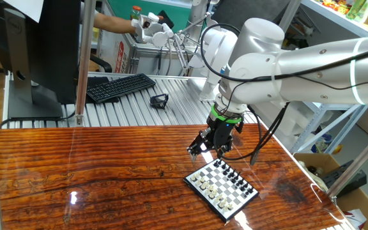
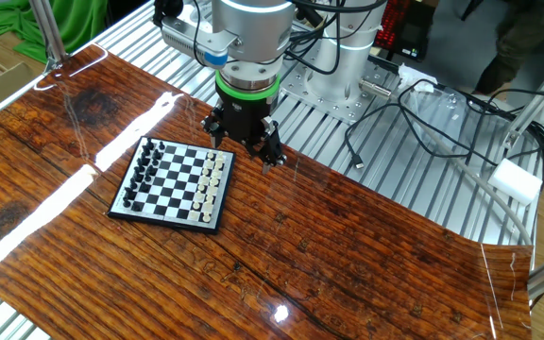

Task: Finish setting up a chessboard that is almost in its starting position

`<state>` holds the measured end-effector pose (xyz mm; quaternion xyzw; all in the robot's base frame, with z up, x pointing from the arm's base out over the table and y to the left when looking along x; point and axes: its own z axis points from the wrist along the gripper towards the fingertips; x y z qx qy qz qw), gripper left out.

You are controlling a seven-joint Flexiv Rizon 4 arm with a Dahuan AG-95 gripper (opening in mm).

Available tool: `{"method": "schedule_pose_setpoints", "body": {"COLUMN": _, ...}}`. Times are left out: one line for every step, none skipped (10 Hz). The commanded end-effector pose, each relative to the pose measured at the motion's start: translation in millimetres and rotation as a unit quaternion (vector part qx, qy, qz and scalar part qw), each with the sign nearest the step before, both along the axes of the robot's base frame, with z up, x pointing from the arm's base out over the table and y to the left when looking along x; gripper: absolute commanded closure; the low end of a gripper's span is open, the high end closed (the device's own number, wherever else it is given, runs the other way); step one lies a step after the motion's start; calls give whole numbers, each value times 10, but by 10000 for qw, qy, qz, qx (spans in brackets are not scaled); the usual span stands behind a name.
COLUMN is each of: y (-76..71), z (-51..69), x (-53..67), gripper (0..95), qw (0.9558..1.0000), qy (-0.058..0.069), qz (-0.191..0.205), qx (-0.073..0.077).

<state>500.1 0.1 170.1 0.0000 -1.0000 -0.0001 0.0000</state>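
Nearest, the chessboard lies flat on the glossy wooden table, toward the table's right end in one fixed view, its black pieces lined up along one edge and its white pieces along the opposite edge. Just behind it the gripper hangs pointing down, its fingers spread wide and holding nothing, clear of the board. Farther back, on the ribbed metal surface, sits a black keyboard.
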Motion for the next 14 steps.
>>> {"method": "schedule_pose_setpoints", "body": {"y": -1, "z": -1, "x": -1, "gripper": 950, "qw": 9976, "qy": -284, "qz": 413, "qx": 488}}
{"method": "schedule_pose_setpoints", "body": {"y": 0, "z": -4, "x": -4, "gripper": 950, "qw": 9976, "qy": -283, "qz": 411, "qx": 490}}
{"method": "schedule_pose_setpoints", "body": {"y": 1, "z": -6, "x": -6, "gripper": 950, "qw": 9976, "qy": -283, "qz": 408, "qx": 490}}
{"method": "schedule_pose_setpoints", "body": {"y": 2, "z": -9, "x": -11, "gripper": 950, "qw": 9976, "qy": -283, "qz": 407, "qx": 491}}
{"method": "schedule_pose_setpoints", "body": {"y": 2, "z": -11, "x": -15, "gripper": 950, "qw": 9976, "qy": -284, "qz": 407, "qx": 491}}
{"method": "schedule_pose_setpoints", "body": {"y": 4, "z": -15, "x": -21, "gripper": 950, "qw": 9976, "qy": -285, "qz": 406, "qx": 492}}
{"method": "schedule_pose_setpoints", "body": {"y": 5, "z": -19, "x": -27, "gripper": 950, "qw": 9976, "qy": -284, "qz": 396, "qx": 493}}
{"method": "schedule_pose_setpoints", "body": {"y": 6, "z": -23, "x": -35, "gripper": 950, "qw": 9976, "qy": -284, "qz": 386, "qx": 494}}
{"method": "schedule_pose_setpoints", "body": {"y": 8, "z": -29, "x": -40, "gripper": 950, "qw": 9976, "qy": -285, "qz": 380, "qx": 495}}
{"method": "schedule_pose_setpoints", "body": {"y": 9, "z": -33, "x": -43, "gripper": 950, "qw": 9976, "qy": -285, "qz": 380, "qx": 496}}
{"method": "schedule_pose_setpoints", "body": {"y": 9, "z": -35, "x": -43, "gripper": 950, "qw": 9976, "qy": -286, "qz": 387, "qx": 496}}
{"method": "schedule_pose_setpoints", "body": {"y": 10, "z": -36, "x": -43, "gripper": 950, "qw": 9976, "qy": -287, "qz": 391, "qx": 496}}
{"method": "schedule_pose_setpoints", "body": {"y": 11, "z": -40, "x": -43, "gripper": 950, "qw": 9976, "qy": -287, "qz": 390, "qx": 496}}
{"method": "schedule_pose_setpoints", "body": {"y": 13, "z": -45, "x": -44, "gripper": 950, "qw": 9976, "qy": -288, "qz": 387, "qx": 496}}
